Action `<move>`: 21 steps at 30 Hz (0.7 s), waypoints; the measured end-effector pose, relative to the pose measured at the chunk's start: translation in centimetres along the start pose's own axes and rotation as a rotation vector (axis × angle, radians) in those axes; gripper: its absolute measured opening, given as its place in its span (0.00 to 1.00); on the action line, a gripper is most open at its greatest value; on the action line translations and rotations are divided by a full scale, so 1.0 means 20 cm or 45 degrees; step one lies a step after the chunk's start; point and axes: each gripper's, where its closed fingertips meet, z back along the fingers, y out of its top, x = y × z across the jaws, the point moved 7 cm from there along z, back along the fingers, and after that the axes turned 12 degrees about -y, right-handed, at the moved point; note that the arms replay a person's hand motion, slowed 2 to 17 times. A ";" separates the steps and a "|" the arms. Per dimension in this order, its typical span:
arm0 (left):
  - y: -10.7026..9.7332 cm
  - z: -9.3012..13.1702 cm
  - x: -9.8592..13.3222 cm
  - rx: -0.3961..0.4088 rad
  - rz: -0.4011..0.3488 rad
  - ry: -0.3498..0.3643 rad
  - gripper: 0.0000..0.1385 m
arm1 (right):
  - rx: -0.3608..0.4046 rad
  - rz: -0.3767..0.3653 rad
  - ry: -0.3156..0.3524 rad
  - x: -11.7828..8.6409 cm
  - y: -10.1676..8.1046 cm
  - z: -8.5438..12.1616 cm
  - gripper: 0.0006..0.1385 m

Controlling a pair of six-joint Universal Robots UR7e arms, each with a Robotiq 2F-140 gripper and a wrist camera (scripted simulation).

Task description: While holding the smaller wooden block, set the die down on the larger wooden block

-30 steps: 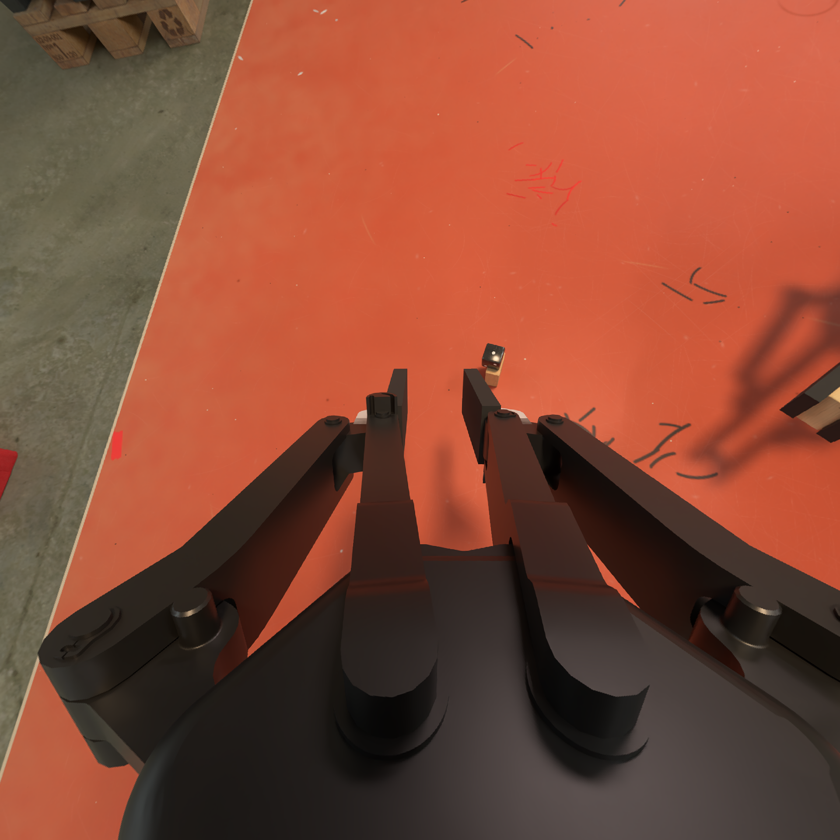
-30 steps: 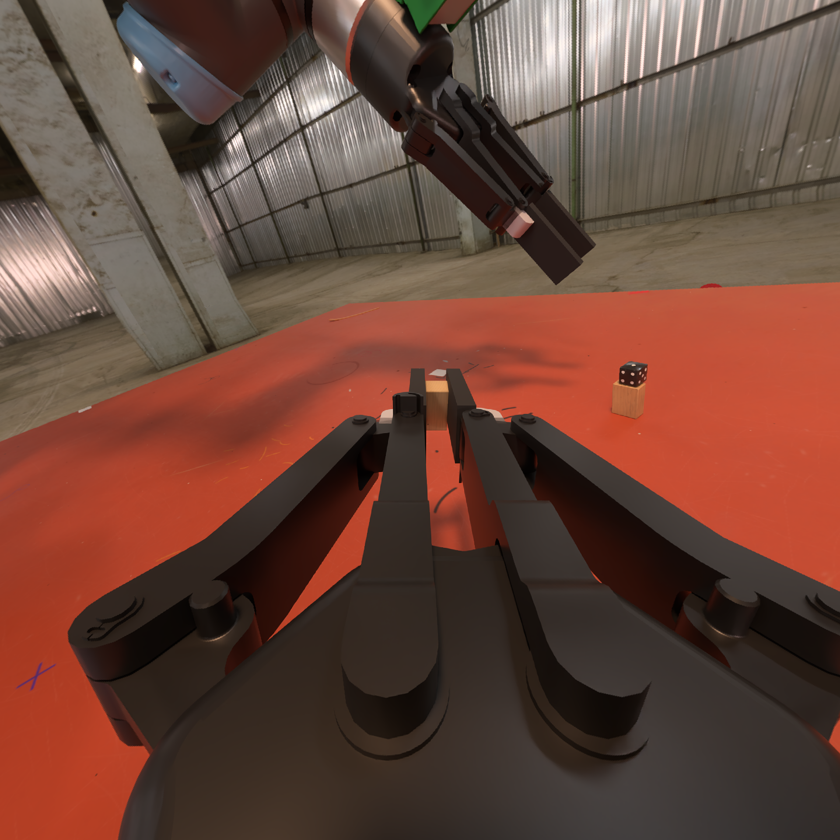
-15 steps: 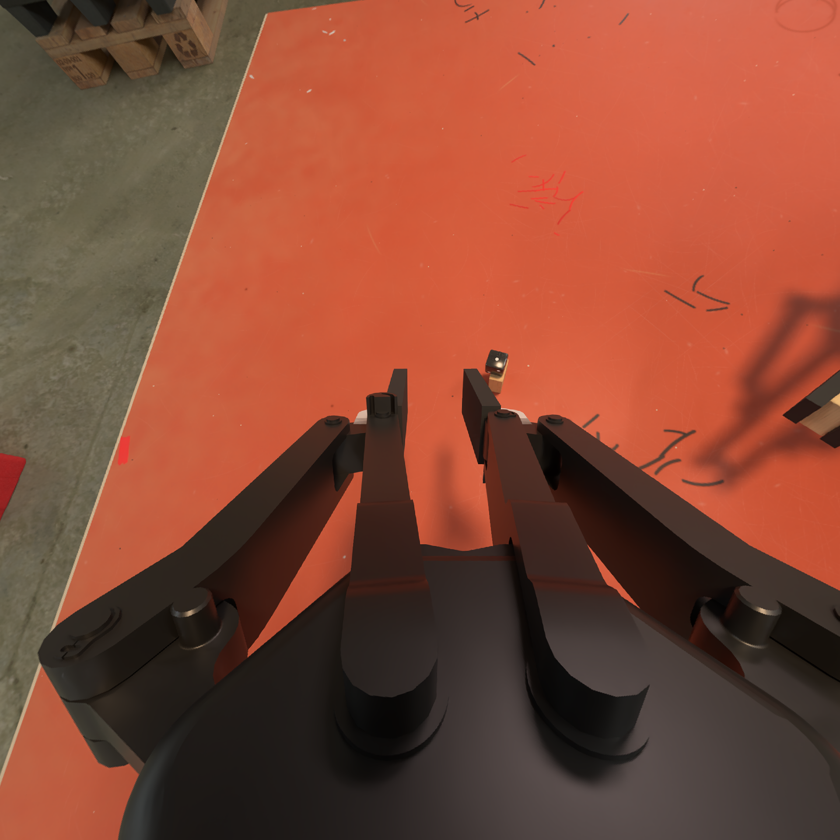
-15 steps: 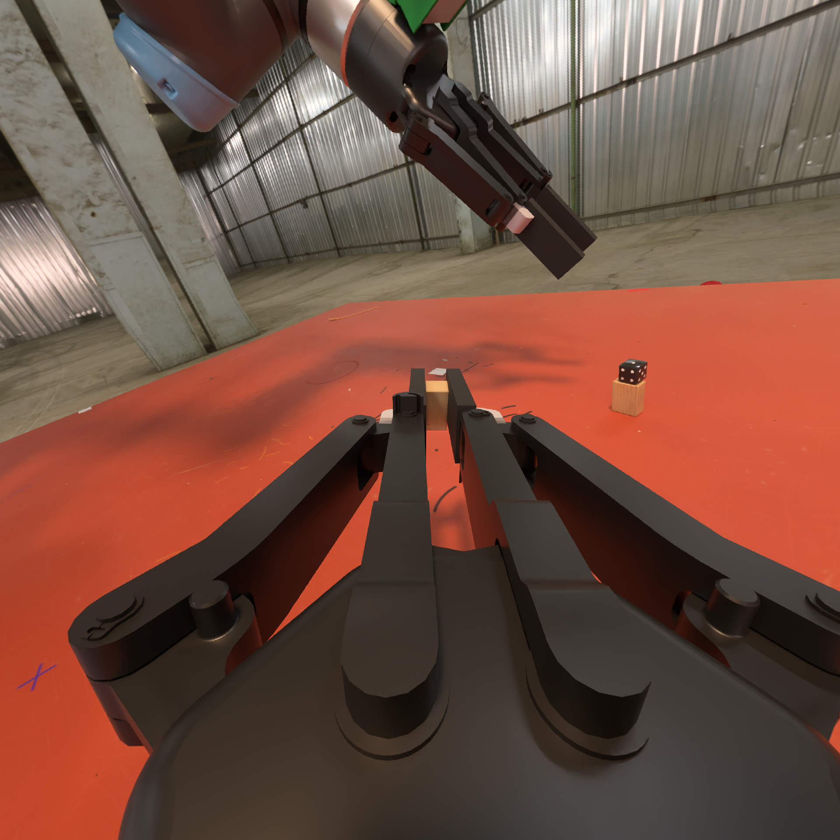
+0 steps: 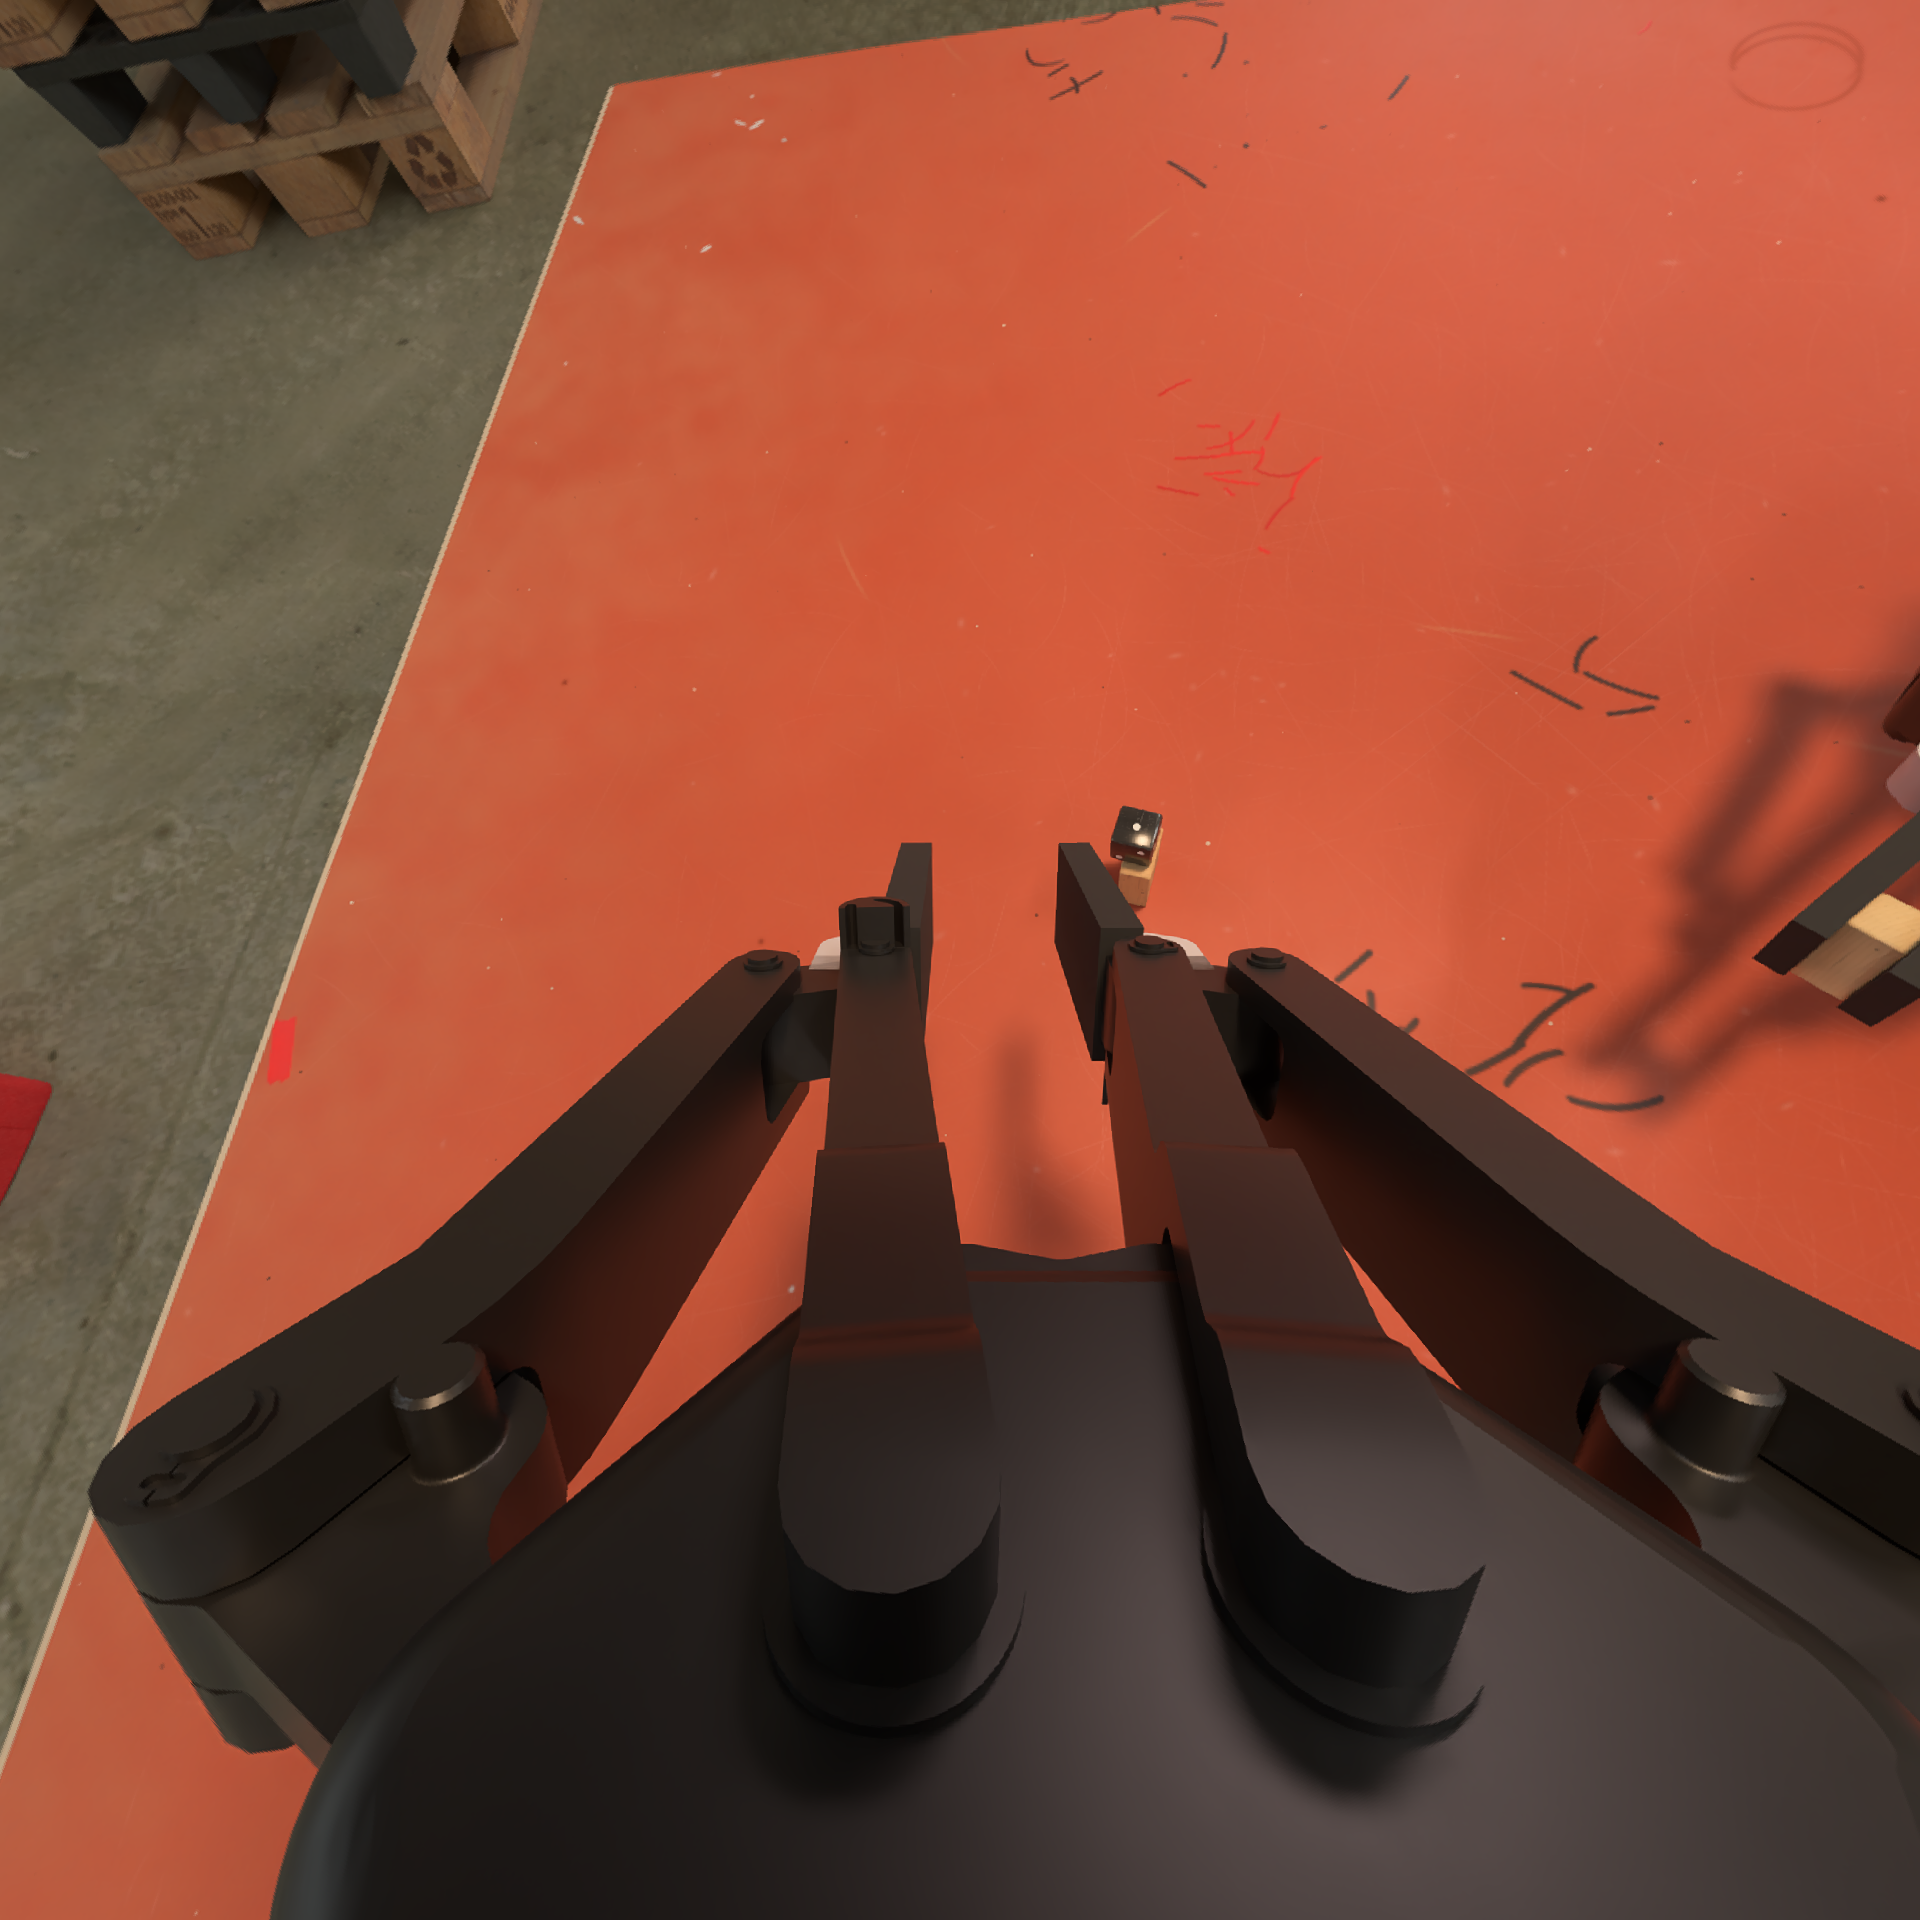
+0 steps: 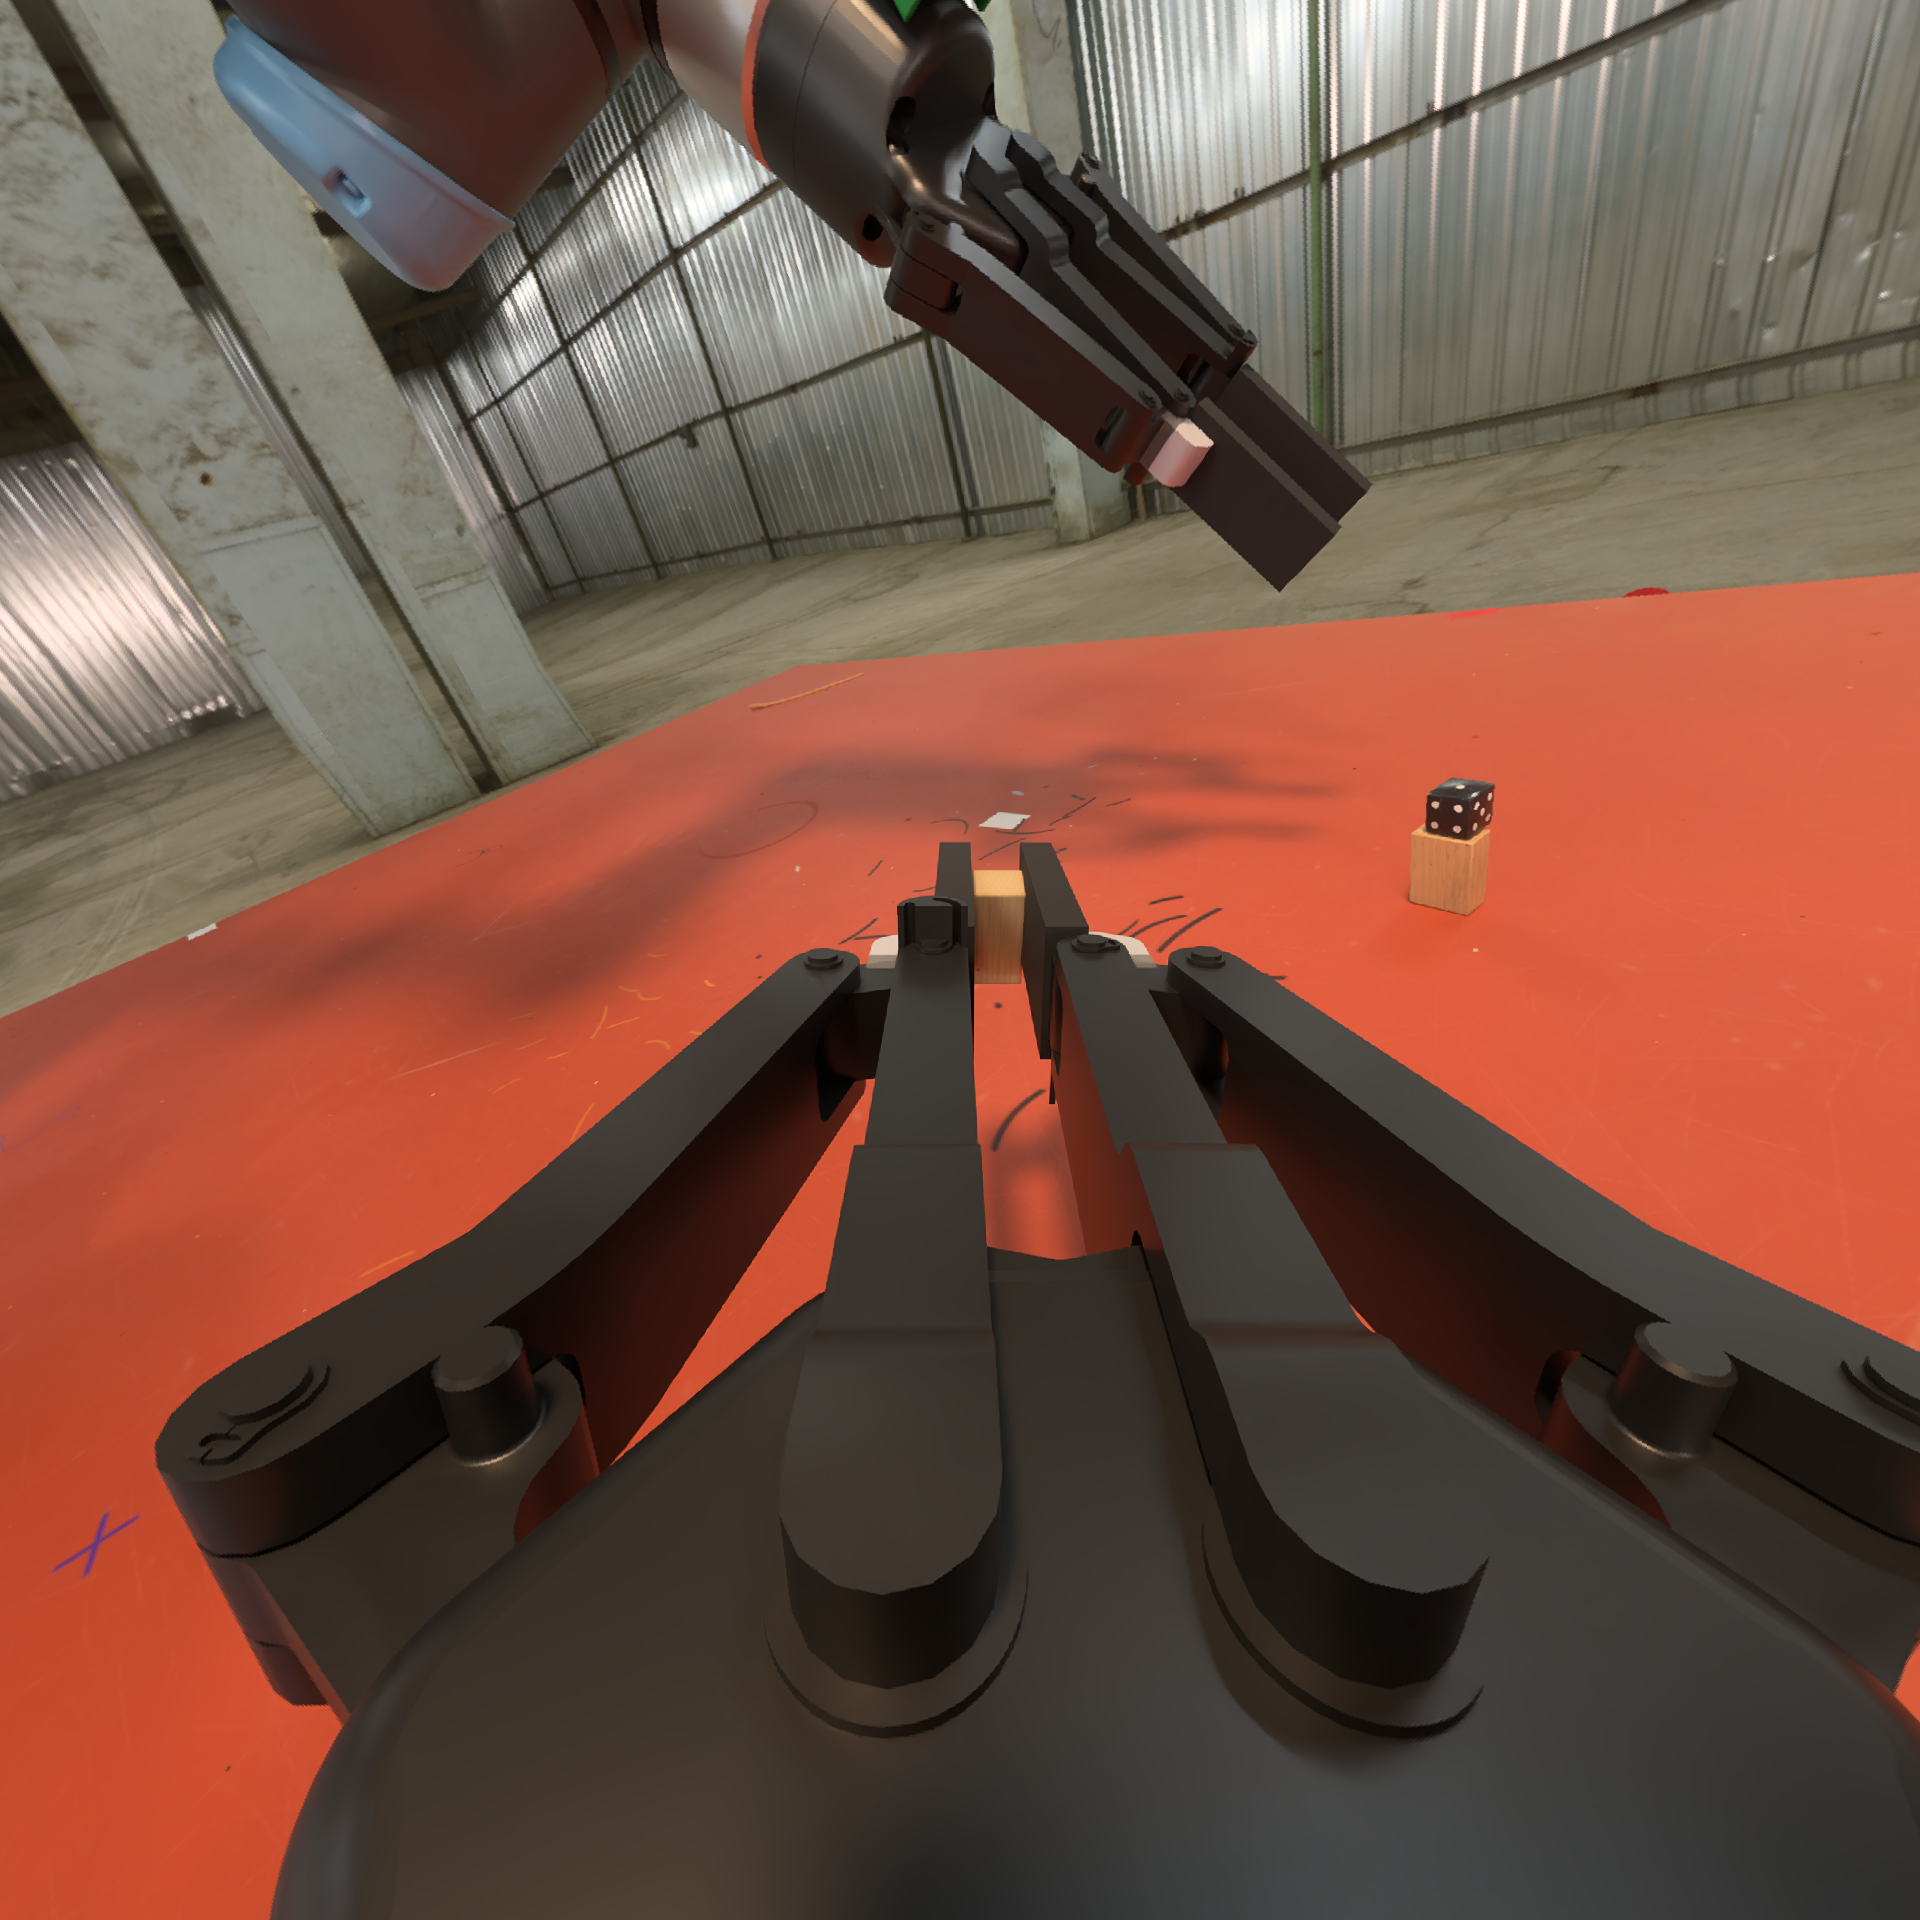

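A black die (image 5: 1136,834) with white pips sits on top of the larger wooden block (image 5: 1138,885), which stands upright on the red table (image 5: 935,468). My left gripper (image 5: 992,862) is open and empty, raised well above the table, with the stack just past its right fingertip. My right gripper (image 6: 998,862) is shut on the smaller wooden block (image 6: 998,925) and holds it above the table. In the right wrist view the die (image 6: 1460,809) and larger block (image 6: 1448,871) stand off to the right, with the left gripper (image 6: 1294,520) hanging high above them. The held block also shows in the left wrist view (image 5: 1865,945).
The table's left edge (image 5: 416,644) runs diagonally, with concrete floor beyond it. A wooden pallet (image 5: 281,114) stands on the floor at the far left. A red object (image 5: 16,1122) lies on the floor. Concrete pillars (image 6: 260,468) and metal walls stand behind.
My left gripper has risen away from the die and block, still open; more of the pallet and table edge shows. The right gripper and its block have moved a little.
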 end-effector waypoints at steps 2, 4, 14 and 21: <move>0.00 0.00 0.00 0.009 -0.003 -0.003 0.23 | -0.004 -0.003 0.000 0.00 0.00 0.00 0.09; 0.00 0.00 0.00 0.018 -0.005 -0.005 0.23 | -0.005 -0.002 0.000 0.00 0.00 -0.01 0.09; -0.02 -0.01 -0.01 0.044 -0.011 -0.016 0.23 | -0.012 -0.005 0.002 0.00 -0.01 -0.02 0.09; -0.03 -0.02 -0.02 0.045 -0.006 -0.019 0.23 | -0.017 -0.022 0.006 0.01 -0.01 -0.02 0.09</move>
